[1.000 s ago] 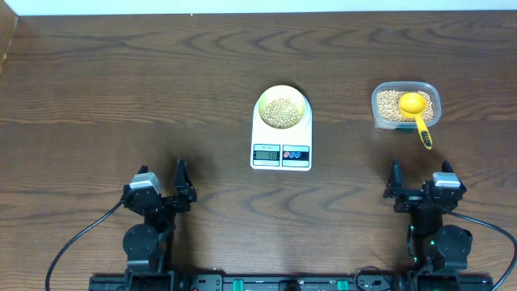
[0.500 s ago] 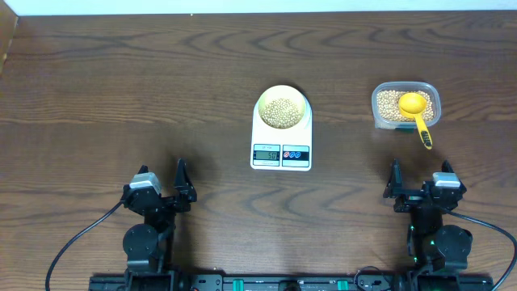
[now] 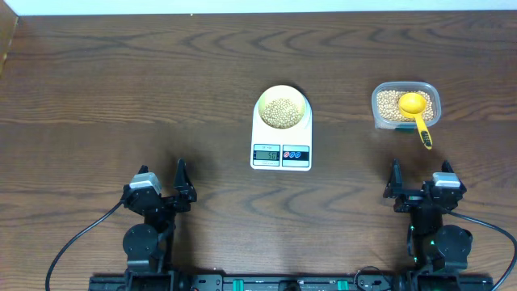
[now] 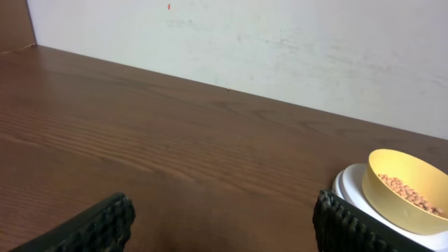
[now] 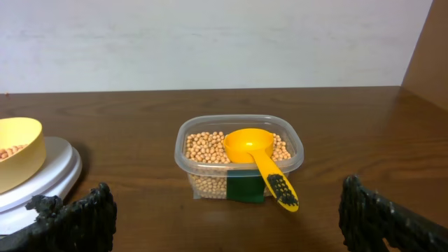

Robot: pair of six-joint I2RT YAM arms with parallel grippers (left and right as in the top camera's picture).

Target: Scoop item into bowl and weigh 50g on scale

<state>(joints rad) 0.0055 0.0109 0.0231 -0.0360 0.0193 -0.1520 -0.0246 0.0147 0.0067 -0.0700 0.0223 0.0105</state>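
Dark wood-grain table [image 3: 121,81] stretched back to a white wall [image 4: 280,42]. Tan beans [image 3: 281,111] lay heaped in the pale yellow-green bowl [image 3: 283,88], which sat on the far end of the white scale [image 3: 280,164] near the table's middle. The scale's display digits were too small to read. Well to the right, more beans filled a clear tub [image 3: 405,83]. A yellow scoop [image 3: 413,103] lay on them, its handle poking over the tub's near rim. The left gripper [image 4: 222,227] and right gripper [image 5: 227,224] sat near the table's front edge, well apart from everything, jaws spread wide and holding nothing.
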